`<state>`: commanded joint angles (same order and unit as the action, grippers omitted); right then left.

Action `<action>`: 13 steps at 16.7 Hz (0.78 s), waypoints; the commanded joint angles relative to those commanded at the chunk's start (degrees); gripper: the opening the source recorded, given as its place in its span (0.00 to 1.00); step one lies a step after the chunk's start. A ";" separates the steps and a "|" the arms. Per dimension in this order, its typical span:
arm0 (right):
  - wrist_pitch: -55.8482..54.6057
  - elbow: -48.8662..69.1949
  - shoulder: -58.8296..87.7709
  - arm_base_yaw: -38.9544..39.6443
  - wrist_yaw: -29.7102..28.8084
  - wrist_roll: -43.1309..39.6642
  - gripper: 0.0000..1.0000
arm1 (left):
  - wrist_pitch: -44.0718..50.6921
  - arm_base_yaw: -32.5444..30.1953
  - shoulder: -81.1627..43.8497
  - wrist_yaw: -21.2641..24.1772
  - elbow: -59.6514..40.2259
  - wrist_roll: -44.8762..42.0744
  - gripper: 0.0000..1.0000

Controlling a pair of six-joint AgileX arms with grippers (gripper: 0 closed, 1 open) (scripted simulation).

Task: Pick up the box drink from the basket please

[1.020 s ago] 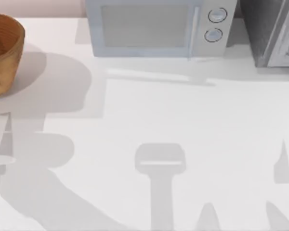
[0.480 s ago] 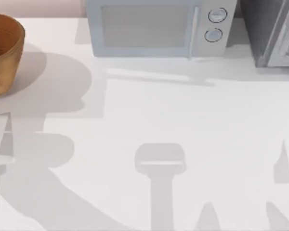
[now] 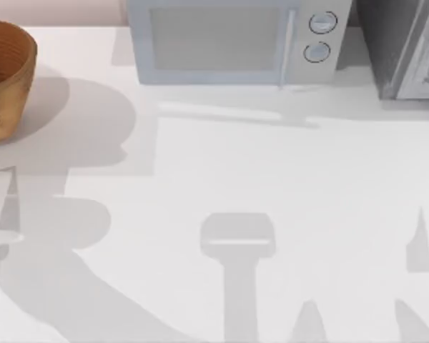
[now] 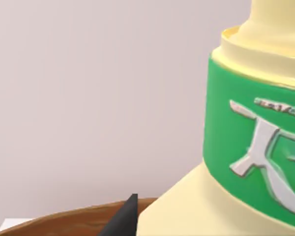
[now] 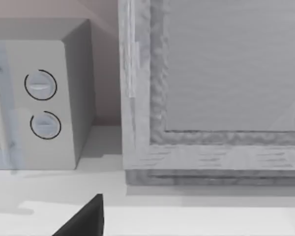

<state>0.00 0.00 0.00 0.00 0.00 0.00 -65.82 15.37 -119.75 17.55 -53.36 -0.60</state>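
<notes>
Scene evenly and brightly lit — soft grey arm shadows are cast across the white table (image 3: pixel 286 179), a broad one beside the basket (image 3: pixel 3 75). A shadow band is thrown below the microwave (image 3: pixel 232 43). No glare is seen — edges undistorted.

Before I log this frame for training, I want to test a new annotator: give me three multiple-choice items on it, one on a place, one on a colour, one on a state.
1. Where on the table is the basket in the top view?
A. far left edge
B. middle
C. far right

2. What colour is the band on the cream container in the left wrist view?
A. red
B. green
C. blue

3. How is the microwave door?
A. wide open
B. missing
C. closed

Answers: 1 A, the basket sits cut by the left edge; 2 B, a green label wraps it; 3 C, the door lies flush with the front.
</notes>
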 joint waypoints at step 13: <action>0.00 0.00 0.00 0.00 0.00 0.00 1.00 | 11.24 0.38 7.64 -0.07 -4.77 -0.19 0.00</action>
<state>0.00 0.00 0.00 0.00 0.00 0.00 -54.58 15.75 -112.10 17.48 -58.12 -0.79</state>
